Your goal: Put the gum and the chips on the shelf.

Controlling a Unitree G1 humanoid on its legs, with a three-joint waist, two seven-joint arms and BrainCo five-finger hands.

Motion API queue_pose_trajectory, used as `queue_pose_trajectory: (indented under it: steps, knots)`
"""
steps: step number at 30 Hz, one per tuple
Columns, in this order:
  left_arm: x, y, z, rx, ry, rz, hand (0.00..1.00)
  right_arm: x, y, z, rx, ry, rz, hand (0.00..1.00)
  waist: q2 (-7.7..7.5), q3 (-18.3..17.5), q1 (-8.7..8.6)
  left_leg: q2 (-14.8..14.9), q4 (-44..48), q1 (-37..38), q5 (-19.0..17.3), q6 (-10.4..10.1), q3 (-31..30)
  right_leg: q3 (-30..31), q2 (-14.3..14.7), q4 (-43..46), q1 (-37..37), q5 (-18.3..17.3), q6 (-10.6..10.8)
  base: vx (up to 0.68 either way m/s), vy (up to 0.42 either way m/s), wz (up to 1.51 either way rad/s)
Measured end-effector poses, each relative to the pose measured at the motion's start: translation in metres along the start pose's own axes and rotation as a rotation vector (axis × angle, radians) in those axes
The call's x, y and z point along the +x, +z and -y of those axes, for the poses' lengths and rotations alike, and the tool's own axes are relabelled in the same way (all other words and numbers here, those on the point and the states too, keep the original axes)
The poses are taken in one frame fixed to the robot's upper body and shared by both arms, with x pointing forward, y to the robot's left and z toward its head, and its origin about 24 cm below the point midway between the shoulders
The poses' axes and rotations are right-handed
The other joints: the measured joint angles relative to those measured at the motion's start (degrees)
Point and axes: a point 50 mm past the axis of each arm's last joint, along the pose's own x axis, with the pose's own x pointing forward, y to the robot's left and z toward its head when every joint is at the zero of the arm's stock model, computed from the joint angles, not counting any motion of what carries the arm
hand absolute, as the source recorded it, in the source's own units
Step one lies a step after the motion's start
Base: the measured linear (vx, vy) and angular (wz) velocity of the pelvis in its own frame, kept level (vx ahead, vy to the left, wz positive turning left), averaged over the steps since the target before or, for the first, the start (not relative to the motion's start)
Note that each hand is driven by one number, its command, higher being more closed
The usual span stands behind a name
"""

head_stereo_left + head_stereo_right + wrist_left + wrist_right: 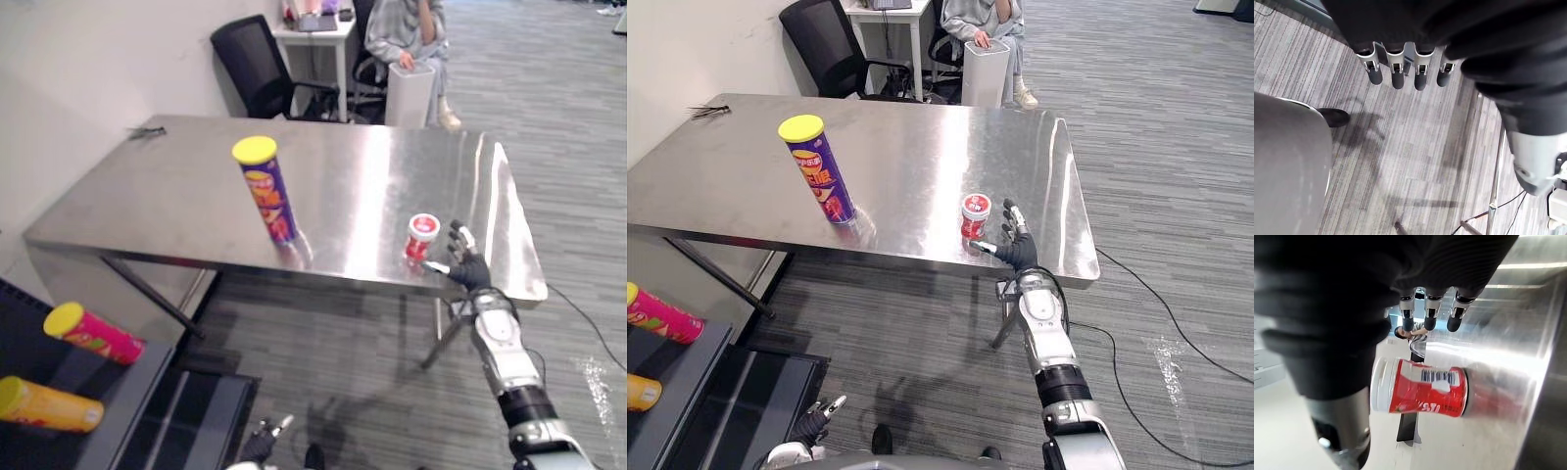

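gum within reach, not yet gripped

nearest the robot, the left hand (813, 426) hangs low over the floor, fingers straight and holding nothing. to its left is the dark shelf (122, 394), where a pink can (93, 334) and an orange can (49, 403) stand upright.

further out, the right hand (465, 264) reaches over the near edge of the steel table (176, 196) with its fingers spread and relaxed, just beside the gum tub (422, 236). its wrist view shows the tub (1420, 391) lying between thumb and fingers with nothing curled round it, so the hand grips nothing. the red, white-lidded tub stands upright near the table's near edge. the chips can (266, 190), purple with a yellow lid, stands upright mid-table, well apart from both hands.

beyond the table are a black chair (257, 64), a white bin (409, 93) and a seated person (402, 29).

risks, as i judge them: the tub is small and the steel looks slick, so a finger closing early could push it away or tip it instead of catching it. it is close enough to the edge that a sideways knock might send it to the floor. the chips can is tall and narrow and would topple from a glancing arm.
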Motion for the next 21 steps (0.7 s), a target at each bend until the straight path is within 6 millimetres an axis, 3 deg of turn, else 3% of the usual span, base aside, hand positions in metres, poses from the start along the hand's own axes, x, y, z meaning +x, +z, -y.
queue_pose_trajectory:
  steps: [21]
  knots:
    - [0.001, 0.007, 0.001, -0.011, -0.001, 0.028, 0.00, 0.033, 0.024, -0.011, 0.020, 0.002, 0.045, 0.00, 0.24, 2.1, 0.64, -0.1, 0.0, -0.5, 0.1, 0.0, -0.2, -0.4, 0.1, -0.8, 0.2, 0.0, 0.0, 0.01, -0.005, 0.01]
